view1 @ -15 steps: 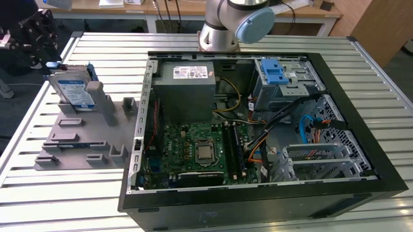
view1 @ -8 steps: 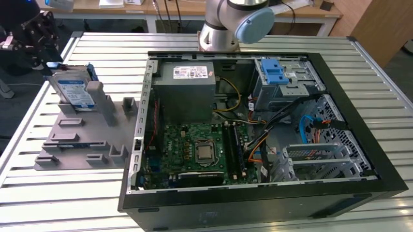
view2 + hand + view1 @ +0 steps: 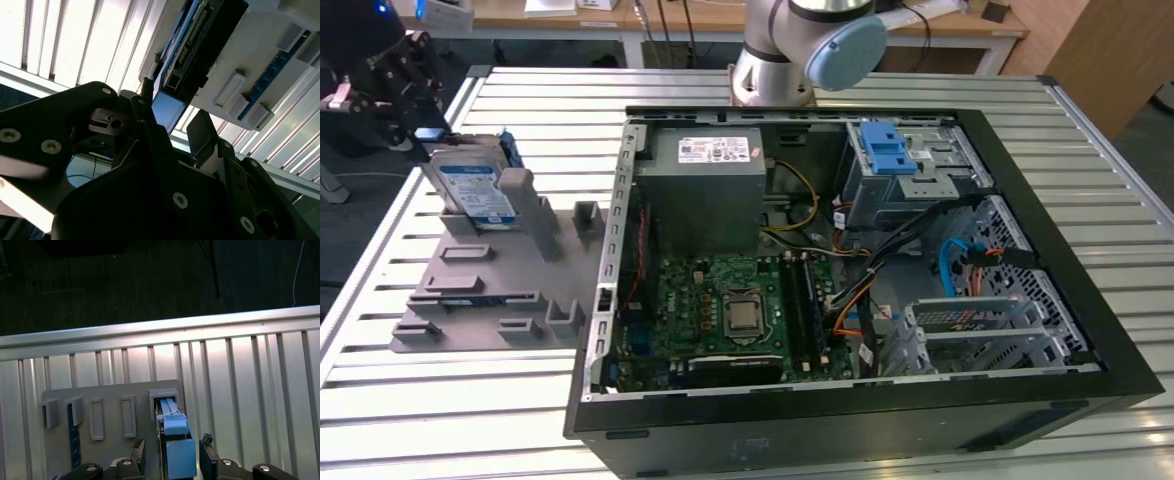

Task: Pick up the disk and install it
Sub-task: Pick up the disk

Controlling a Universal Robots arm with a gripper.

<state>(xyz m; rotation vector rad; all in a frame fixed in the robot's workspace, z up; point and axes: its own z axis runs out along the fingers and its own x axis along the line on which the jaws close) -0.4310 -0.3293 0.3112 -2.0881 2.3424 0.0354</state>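
First wrist view: the gripper [image 3: 173, 444] straddles the disk [image 3: 179, 456], its fingers [image 3: 139, 447] spread to either side with a gap showing (nothing clamped). The disk stands upright in a far slot of the grey tray [image 3: 480, 300], at the exterior view's left of the open computer case [image 3: 854, 425].
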